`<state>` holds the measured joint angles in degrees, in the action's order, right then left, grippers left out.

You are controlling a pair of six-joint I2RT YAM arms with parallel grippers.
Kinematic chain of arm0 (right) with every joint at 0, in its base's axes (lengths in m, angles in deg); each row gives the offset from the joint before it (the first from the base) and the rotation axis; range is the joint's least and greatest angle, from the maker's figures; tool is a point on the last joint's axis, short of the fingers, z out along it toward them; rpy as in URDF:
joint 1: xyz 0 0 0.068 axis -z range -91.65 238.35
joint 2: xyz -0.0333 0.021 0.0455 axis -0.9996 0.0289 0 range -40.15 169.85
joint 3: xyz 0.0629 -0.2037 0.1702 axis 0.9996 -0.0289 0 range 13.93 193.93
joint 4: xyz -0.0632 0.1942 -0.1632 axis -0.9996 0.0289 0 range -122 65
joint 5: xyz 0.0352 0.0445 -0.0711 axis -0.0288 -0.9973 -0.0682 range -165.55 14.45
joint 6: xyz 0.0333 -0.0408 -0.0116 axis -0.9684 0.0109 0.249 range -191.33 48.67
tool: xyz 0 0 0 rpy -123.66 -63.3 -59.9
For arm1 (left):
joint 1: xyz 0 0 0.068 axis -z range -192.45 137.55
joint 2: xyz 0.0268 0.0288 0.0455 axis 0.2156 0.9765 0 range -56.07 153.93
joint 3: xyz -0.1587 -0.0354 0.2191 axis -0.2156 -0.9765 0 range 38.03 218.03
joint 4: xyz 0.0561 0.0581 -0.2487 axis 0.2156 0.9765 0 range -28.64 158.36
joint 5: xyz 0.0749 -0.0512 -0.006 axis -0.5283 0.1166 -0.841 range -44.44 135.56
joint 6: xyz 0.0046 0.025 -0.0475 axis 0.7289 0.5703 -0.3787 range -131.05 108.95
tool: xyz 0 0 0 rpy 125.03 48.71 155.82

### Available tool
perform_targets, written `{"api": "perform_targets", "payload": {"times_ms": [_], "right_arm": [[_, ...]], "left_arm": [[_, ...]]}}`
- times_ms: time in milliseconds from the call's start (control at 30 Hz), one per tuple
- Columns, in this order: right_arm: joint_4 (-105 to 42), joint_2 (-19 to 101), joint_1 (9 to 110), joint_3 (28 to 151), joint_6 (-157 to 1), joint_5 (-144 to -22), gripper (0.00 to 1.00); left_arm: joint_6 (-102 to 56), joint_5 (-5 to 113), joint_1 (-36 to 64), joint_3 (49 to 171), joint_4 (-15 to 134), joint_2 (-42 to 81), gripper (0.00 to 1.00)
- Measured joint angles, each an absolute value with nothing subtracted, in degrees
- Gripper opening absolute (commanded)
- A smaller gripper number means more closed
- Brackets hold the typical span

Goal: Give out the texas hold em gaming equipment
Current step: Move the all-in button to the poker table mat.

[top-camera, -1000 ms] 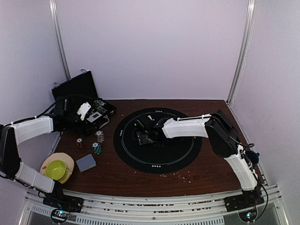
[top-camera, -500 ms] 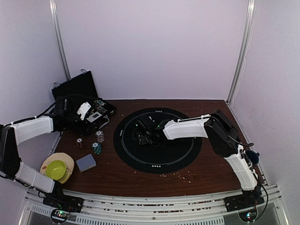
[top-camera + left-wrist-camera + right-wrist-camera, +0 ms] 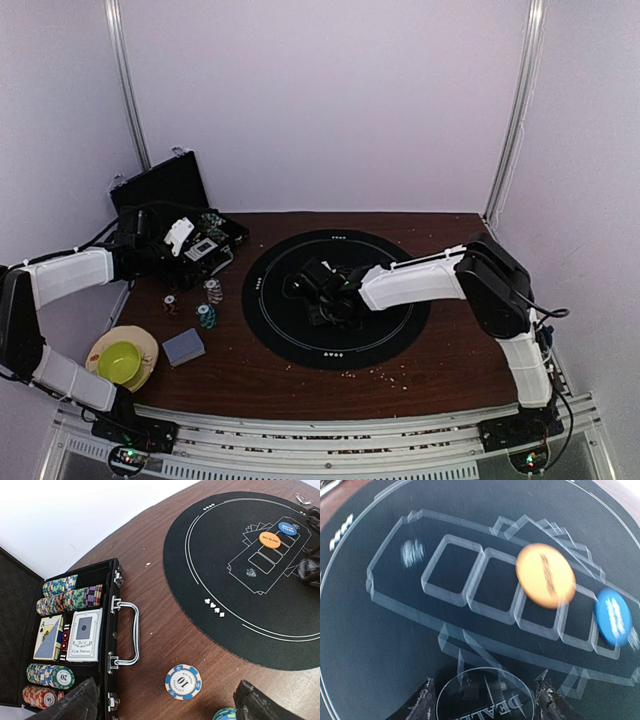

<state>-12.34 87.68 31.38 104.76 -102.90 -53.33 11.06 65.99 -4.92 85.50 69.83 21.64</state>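
Now: right jaws straddle the dealer disc

Right gripper (image 3: 486,709) low over the black mat (image 3: 210,580). Jaws either side of the clear dealer disc (image 3: 485,690), which is held between them. Orange disc (image 3: 545,575) and blue disc (image 3: 613,617) sit on the printed boxes. Left gripper (image 3: 166,703): jaws spread wide, holding nothing, above a striped chip (image 3: 183,681) on the desk (image 3: 150,630) beside the open case (image 3: 112,645)

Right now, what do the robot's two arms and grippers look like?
The left arm and right arm both have white shell segments joined by black joints, with thin black cables looping alongside. The left gripper and right gripper have black fingers with a rough, matte surface.
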Motion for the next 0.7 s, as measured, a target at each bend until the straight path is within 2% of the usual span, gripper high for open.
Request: {"api": "perform_targets", "payload": {"times_ms": [233,700], "right_arm": [[-12.63,76.90,27.53,91.34,-103.07,-53.24,0.49],[-16.80,75.52,20.93,86.31,-102.88,-54.66,0.50]], "left_arm": [[11.06,65.97,-4.92,85.50,69.65,22.14,0.98],[11.08,65.99,-4.92,85.50,69.06,22.49,0.98]]}}
